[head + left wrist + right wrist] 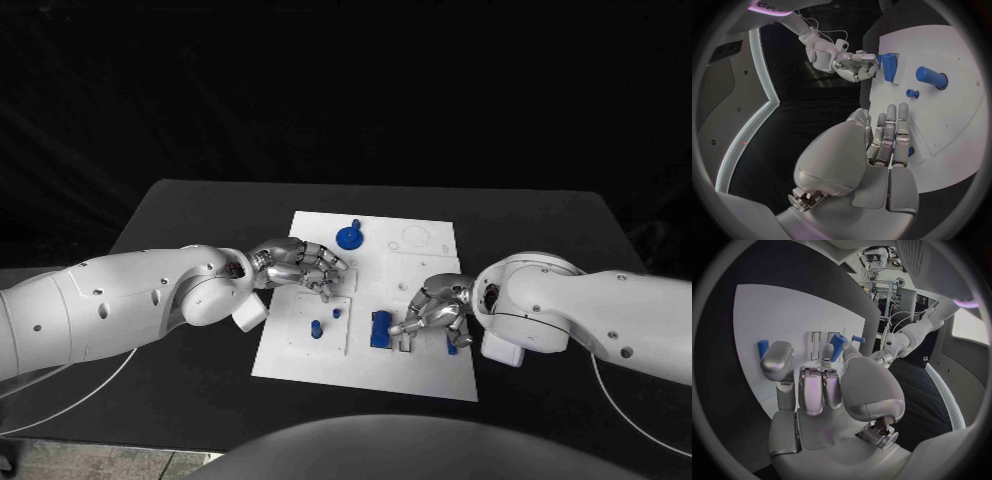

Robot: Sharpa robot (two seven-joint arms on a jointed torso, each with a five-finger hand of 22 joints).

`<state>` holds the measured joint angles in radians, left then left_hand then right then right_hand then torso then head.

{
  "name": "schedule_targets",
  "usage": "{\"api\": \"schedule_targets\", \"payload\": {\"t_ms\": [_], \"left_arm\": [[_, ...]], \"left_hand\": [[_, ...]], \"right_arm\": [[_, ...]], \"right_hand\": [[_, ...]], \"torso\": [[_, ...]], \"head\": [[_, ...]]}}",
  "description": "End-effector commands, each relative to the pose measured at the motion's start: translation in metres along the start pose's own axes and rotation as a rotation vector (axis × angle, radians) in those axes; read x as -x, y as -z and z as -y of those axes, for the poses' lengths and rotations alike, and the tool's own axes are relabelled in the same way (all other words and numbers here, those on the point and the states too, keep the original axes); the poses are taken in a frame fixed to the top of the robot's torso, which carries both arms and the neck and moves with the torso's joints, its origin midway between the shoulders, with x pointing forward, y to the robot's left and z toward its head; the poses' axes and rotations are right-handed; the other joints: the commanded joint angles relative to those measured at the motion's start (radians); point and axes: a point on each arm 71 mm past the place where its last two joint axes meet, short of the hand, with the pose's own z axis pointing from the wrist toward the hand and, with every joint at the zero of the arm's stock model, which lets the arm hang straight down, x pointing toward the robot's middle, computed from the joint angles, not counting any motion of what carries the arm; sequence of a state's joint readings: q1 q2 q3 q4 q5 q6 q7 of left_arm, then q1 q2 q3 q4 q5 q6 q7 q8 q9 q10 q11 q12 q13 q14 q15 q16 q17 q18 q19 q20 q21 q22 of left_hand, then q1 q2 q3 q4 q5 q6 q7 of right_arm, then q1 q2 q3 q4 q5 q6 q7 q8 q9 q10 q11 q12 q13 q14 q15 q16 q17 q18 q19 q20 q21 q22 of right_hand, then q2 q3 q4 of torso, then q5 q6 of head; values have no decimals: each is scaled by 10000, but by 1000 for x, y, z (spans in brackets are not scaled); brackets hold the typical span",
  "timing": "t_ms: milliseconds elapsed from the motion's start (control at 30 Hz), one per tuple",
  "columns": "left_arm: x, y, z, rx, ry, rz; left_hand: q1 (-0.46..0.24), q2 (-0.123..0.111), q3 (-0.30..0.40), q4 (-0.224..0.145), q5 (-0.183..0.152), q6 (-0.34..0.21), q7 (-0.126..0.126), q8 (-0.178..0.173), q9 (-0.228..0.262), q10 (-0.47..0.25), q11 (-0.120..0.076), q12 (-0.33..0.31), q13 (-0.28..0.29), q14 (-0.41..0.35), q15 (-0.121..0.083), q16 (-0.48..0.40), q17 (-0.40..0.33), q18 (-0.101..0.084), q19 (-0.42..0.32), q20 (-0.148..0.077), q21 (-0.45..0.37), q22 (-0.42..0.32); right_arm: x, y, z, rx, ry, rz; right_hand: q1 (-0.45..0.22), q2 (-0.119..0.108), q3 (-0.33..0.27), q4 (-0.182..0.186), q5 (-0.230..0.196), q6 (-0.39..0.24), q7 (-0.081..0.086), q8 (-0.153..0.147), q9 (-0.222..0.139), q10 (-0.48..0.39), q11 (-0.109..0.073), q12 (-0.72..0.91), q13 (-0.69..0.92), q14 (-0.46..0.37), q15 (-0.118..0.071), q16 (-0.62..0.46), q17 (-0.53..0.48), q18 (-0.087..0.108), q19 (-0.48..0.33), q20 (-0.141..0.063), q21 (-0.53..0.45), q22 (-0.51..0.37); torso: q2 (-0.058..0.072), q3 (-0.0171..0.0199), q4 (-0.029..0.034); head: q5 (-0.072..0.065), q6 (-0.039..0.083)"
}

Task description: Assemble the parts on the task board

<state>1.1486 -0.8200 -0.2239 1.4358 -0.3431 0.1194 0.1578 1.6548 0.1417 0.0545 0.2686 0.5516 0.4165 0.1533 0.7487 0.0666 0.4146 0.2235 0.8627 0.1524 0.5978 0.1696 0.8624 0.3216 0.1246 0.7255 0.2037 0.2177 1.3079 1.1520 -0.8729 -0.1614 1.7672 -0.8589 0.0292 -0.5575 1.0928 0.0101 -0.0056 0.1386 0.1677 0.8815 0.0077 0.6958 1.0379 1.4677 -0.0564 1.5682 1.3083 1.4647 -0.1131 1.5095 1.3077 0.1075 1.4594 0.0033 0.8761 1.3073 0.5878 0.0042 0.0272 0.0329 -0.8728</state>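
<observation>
The white task board [310, 350] lies in the middle of the table. On it are a round blue disc [349, 238], two small blue pegs [338, 313] [313, 326] and a blue block [381, 328] lying on its side. My left hand [300, 265] hovers over the board's left middle with its fingers [889, 137] curled in on nothing. My right hand [436, 308] is at the board's right edge, fingers curled, close beside the block [837, 346]. A small blue piece [762, 347] lies by its outer finger, partly hidden. The left wrist view shows the right hand [856, 65] against the block [889, 66].
Two narrow slots [815, 345] are cut in the board near the right hand. Raised outlines [411, 240] mark the board's far right corner. The black table [188, 215] runs wide around the board on all sides.
</observation>
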Motion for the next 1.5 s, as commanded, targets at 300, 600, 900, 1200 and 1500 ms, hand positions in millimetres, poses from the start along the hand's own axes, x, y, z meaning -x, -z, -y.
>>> {"api": "schedule_targets", "payload": {"t_ms": [300,600,900,1200,1500], "left_arm": [[-3,-1,0,-55,-5,-252],[-2,0,0,-43,0,-239],[-2,0,0,-54,1,-226],[-3,0,-2,-12,31,-249],[-3,1,-3,-27,45,-245]], "left_hand": [[-6,-115,92,1,55,78,420,-132,-25,85,17,-71,-24,50,12,-13,-13,-154,-52,-14,76,252],[-15,-131,115,2,54,68,393,-183,-29,97,26,-86,-33,52,17,-12,-14,-159,-54,-16,85,252],[-24,-146,149,1,54,52,356,-249,-32,112,35,-104,-42,54,23,-10,-15,-167,-56,-19,98,252],[-25,-150,155,0,55,48,348,-262,-32,114,37,-108,-44,55,24,-10,-15,-168,-56,-19,101,252],[-25,-150,155,0,55,48,348,-262,-32,114,37,-108,-44,55,24,-10,-15,-168,-56,-19,101,252]], "right_arm": [[-5,-2,-11,347,1783,356],[-7,-8,-13,227,1850,329],[-8,-13,-12,173,1770,313],[-10,-17,-10,135,1680,232],[-10,-17,-8,-89,1763,316]], "right_hand": [[-72,56,-311,81,-542,-39,-156,780,881,1031,-162,26,2625,772,-130,21,947,55,18,-150,-10,1123],[-37,184,-324,110,-549,178,-193,1088,1133,1031,-189,26,2625,770,-148,17,934,57,21,-167,-25,1123],[544,537,148,-161,1610,343,-311,1159,1324,1031,-291,26,2625,763,-232,3,890,61,29,-246,-61,1123],[688,511,435,-246,2270,361,-327,1074,1330,1031,-303,26,2625,760,-244,-4,869,59,25,-257,-84,1122],[797,247,566,-421,392,651,-311,1191,1476,1031,-288,26,2625,765,-236,6,889,54,34,-253,-85,1126]], "torso": [[5,-1,10],[5,-1,-2],[11,-4,-3],[1,0,-2],[2,0,-6]], "head": [[-16,2],[-17,2],[-6,2],[7,2],[1,2]]}}
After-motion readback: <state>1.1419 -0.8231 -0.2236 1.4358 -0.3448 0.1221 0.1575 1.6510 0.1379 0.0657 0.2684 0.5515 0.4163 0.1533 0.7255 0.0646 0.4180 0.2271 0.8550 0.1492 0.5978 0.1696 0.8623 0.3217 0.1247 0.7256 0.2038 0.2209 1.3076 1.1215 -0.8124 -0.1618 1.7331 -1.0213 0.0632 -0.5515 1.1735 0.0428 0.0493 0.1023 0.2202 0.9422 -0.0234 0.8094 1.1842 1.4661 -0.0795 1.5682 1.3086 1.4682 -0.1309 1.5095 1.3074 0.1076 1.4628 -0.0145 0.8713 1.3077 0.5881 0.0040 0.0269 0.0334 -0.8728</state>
